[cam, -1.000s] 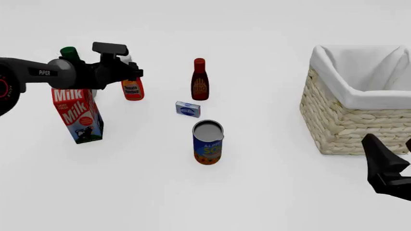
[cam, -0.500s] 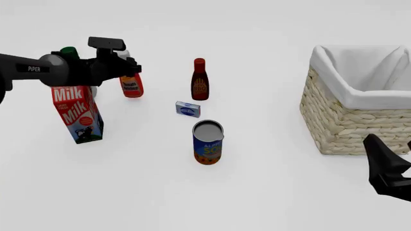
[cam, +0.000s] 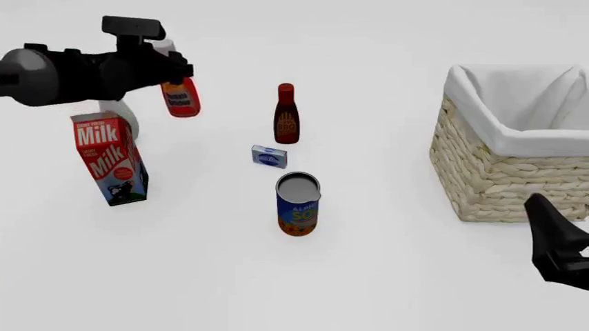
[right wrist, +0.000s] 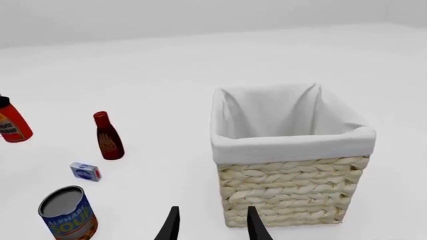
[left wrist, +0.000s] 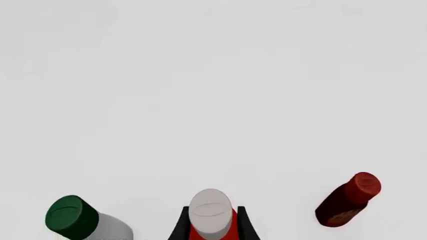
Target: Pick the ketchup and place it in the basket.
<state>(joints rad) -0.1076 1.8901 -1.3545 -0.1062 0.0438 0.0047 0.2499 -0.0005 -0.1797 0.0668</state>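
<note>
The ketchup's (cam: 181, 98) cap shows above the left gripper (clamped on its neck); bottle near-upright, cap up, clear of the desk (cam: 387, 262).

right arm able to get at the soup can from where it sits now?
Probably yes. The right gripper is open with nothing in it, low beside the basket. The soup can stands in the open; the small blue box and dark sauce bottle sit behind it, not between.
</note>
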